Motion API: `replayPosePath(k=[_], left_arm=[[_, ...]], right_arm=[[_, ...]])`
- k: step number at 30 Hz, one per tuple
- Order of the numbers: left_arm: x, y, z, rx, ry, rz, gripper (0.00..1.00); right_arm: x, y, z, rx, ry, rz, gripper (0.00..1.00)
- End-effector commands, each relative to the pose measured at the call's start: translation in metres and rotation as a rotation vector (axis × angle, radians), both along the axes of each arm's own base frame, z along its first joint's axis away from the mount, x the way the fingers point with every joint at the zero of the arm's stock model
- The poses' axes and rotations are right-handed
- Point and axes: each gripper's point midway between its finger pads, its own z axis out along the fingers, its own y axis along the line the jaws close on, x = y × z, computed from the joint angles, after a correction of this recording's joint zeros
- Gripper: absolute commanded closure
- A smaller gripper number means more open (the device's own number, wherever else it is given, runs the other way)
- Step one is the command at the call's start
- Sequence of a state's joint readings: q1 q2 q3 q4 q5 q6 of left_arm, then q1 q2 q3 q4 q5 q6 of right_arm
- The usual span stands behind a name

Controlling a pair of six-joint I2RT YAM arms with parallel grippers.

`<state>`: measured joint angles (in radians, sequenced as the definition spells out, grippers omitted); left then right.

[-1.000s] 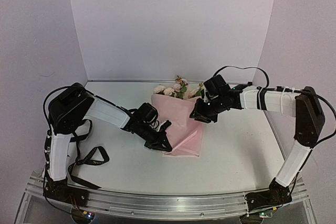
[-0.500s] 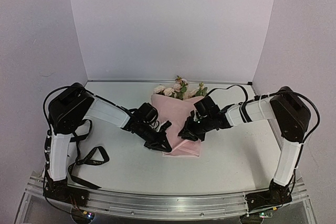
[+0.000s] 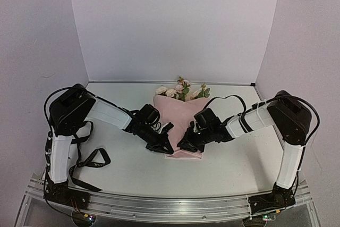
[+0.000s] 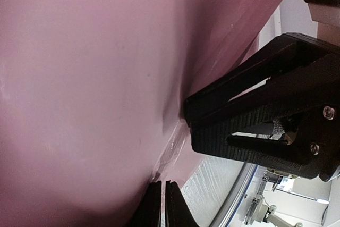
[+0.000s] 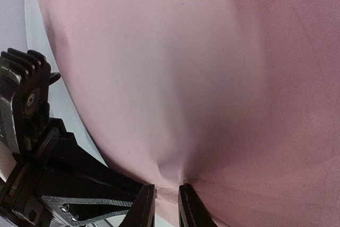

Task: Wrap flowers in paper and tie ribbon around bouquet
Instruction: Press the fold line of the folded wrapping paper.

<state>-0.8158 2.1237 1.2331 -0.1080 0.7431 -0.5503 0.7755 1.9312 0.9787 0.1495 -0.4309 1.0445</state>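
The bouquet lies on the table as a cone of pink paper (image 3: 183, 118), with the flowers (image 3: 180, 90) sticking out at its far end. My left gripper (image 3: 166, 150) is at the cone's near left edge, shut on a thin edge of the paper (image 4: 95, 78), as its wrist view (image 4: 162, 203) shows. My right gripper (image 3: 184, 145) is at the near end from the right. Its jaws (image 5: 166, 206) are still a little apart over the paper (image 5: 175, 67). The two grippers nearly touch. The black ribbon (image 3: 91, 159) lies loose by the left arm's base.
White walls close in the table at the back and sides. A metal rail (image 3: 170, 206) runs along the near edge. The ribbon's loops trail round the left arm's lower link (image 3: 59, 158).
My right arm has swept from the bouquet's upper right, by the flowers, down to its near end, and its jaws are slightly open at the paper. The left gripper has stayed put.
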Motion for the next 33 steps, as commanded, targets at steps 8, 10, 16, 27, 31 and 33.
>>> replayPosePath(k=[8, 10, 16, 27, 31, 33], left_arm=[[-0.011, 0.017, -0.034, 0.111, 0.061, 0.011, 0.97], [-0.013, 0.019, -0.036, 0.119, 0.065, 0.012, 0.98], [-0.016, 0.025, -0.038, 0.124, 0.069, 0.018, 0.97], [-0.031, 0.047, -0.039, 0.139, 0.089, 0.038, 0.95], [-0.036, 0.055, -0.041, 0.153, 0.093, 0.053, 0.95], [-0.035, 0.057, -0.041, 0.143, 0.109, 0.066, 0.95]], right_arm=[[0.023, -0.059, -0.014, -0.066, 0.0, -0.168, 0.83], [0.028, -0.065, -0.013, -0.055, 0.006, -0.194, 0.83], [0.03, -0.064, -0.014, -0.039, 0.02, -0.2, 0.83], [0.017, -0.062, -0.032, -0.046, 0.05, -0.181, 0.84], [0.015, -0.057, -0.035, -0.054, 0.049, -0.17, 0.84], [0.014, -0.057, -0.037, -0.058, 0.054, -0.169, 0.84]])
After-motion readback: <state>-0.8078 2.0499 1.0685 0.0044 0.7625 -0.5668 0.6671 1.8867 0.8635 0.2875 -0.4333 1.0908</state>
